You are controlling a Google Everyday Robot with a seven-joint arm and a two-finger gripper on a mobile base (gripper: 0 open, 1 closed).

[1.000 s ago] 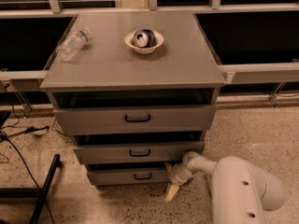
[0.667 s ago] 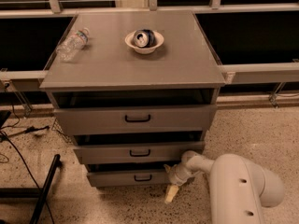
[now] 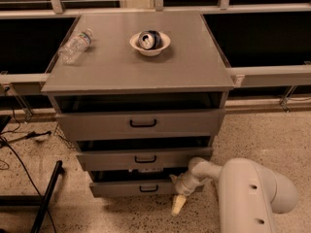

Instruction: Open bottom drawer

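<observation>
The grey cabinet has three drawer fronts stacked. The bottom drawer (image 3: 131, 189) is the narrowest and lowest, with a small black loop handle (image 3: 148, 189). A dark gap shows above its front, so it stands slightly out. My gripper (image 3: 177, 203) hangs from the white arm (image 3: 252, 193) at the drawer's right end, just right of the handle. One cream fingertip (image 3: 177, 206) points down toward the floor.
The mid drawer (image 3: 143, 158) and top drawer (image 3: 141, 124) stand slightly out too. On the cabinet top are a white bowl holding a can (image 3: 149, 41) and a lying plastic bottle (image 3: 74, 45). A black stand leg (image 3: 46, 198) and cables lie on the floor at left.
</observation>
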